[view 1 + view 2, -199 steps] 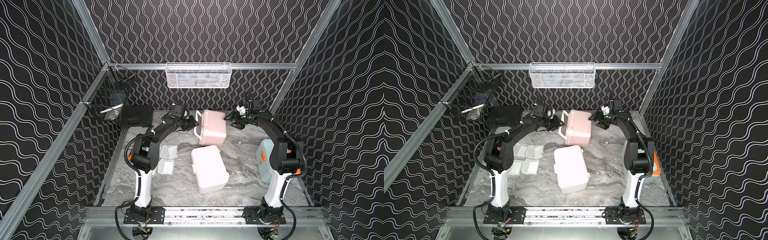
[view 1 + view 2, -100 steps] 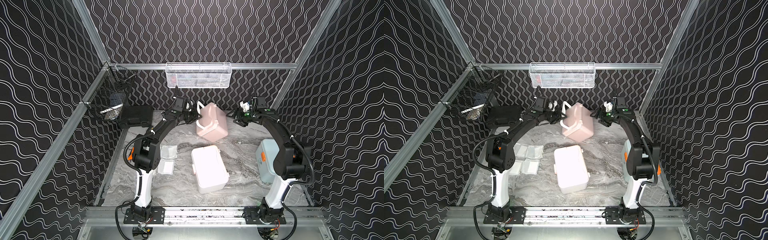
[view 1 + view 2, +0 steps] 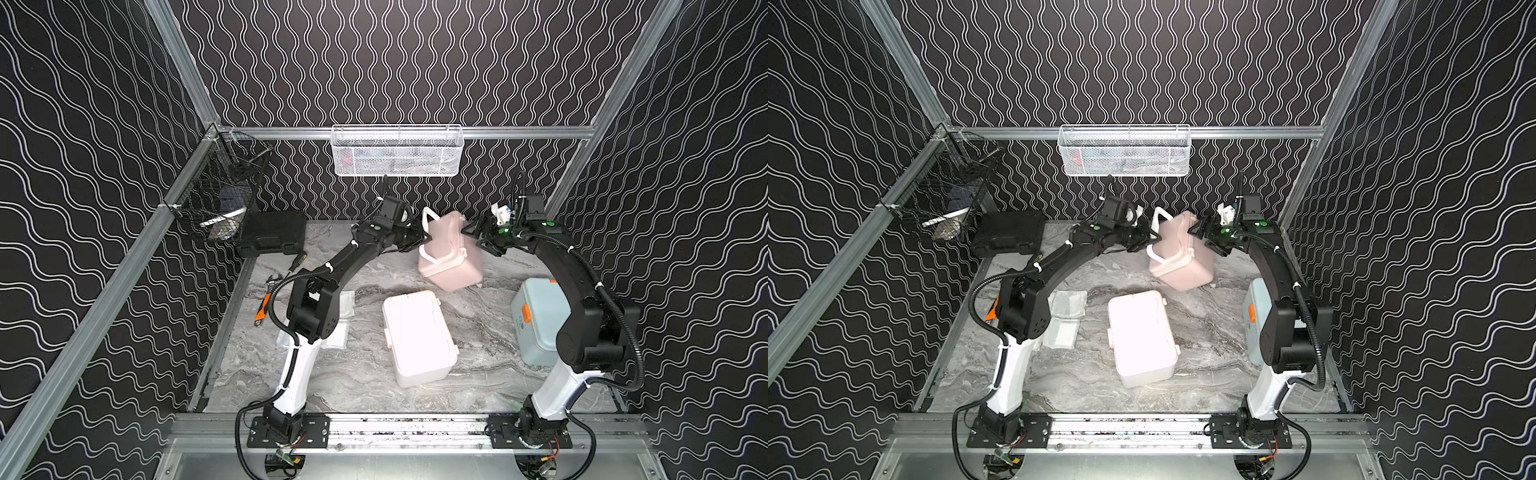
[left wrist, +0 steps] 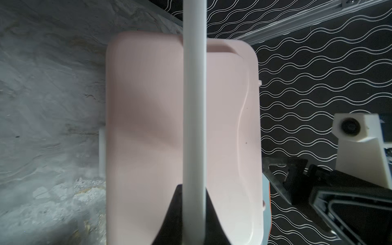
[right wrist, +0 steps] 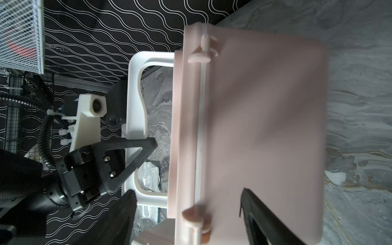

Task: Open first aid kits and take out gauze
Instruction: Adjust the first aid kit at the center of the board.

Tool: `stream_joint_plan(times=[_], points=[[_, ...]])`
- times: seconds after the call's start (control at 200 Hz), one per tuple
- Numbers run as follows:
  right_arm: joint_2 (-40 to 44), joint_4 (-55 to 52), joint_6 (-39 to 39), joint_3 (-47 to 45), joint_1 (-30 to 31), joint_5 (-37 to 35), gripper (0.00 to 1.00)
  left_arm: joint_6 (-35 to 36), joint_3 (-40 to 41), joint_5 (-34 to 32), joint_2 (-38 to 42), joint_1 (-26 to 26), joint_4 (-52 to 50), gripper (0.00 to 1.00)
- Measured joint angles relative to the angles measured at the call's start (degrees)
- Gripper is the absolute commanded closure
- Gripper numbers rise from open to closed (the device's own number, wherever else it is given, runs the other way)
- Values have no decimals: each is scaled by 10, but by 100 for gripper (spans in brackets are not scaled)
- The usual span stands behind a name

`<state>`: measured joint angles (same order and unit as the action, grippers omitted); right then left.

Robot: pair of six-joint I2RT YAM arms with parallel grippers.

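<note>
1. The left end effector (image 3: 424,237) was clamped on the white handle (image 3: 429,217) of the pink kit (image 3: 451,259). The left wrist view showed the dark fingers (image 4: 169,214) pressed against both sides of the handle bar (image 4: 194,95).
2. The pink kit hung tilted from that handle at the back of the worktop (image 3: 478,374), between the two arms. Its lid looked shut. Whether its lowest corner touched the worktop could not be told.
3. The right end effector (image 3: 473,240) was at the kit's far upper corner with its jaws wide apart. In the right wrist view the two fingers (image 5: 256,214) stood on either side of the kit's hinged edge (image 5: 201,131). Whether they touched the kit could not be told.
4. The white kit (image 3: 417,336) lay closed on the middle of the worktop, just in front of the pink one.
5. The light blue kit (image 3: 536,332) with its orange latch (image 3: 527,313) sat closed by the right arm, which partly hid it.
6. Several gauze packets (image 3: 1069,303) lay flat on the worktop beside the left arm, partly hidden by it.
7. A black case (image 3: 272,232) rested at the back left corner.
</note>
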<state>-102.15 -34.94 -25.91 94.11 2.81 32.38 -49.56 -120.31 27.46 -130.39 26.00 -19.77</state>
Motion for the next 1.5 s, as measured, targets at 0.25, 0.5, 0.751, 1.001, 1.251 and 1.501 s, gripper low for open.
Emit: stream_joint_plan(times=[0.25, 0.5, 0.751, 1.001, 1.251, 1.501], points=[[23, 2, -3, -28, -23, -4, 20, -13, -93, -60, -42, 39, -39, 92], [31, 9, -7, -41, -32, 2, 20, 5, -153, -129, -42, 49, -112, 75], [29, 16, -15, -48, -36, 11, 20, 7, -167, -114, -67, 55, -77, 36], [46, 16, -16, -48, -34, 11, 20, 1, -136, -87, -24, 55, -73, 1], [100, 8, -19, -41, 6, -10, 20, 53, -56, -76, 129, 38, -67, 1], [128, -31, 4, -15, 152, -26, 20, 90, 241, -100, 375, 11, -49, 1]])
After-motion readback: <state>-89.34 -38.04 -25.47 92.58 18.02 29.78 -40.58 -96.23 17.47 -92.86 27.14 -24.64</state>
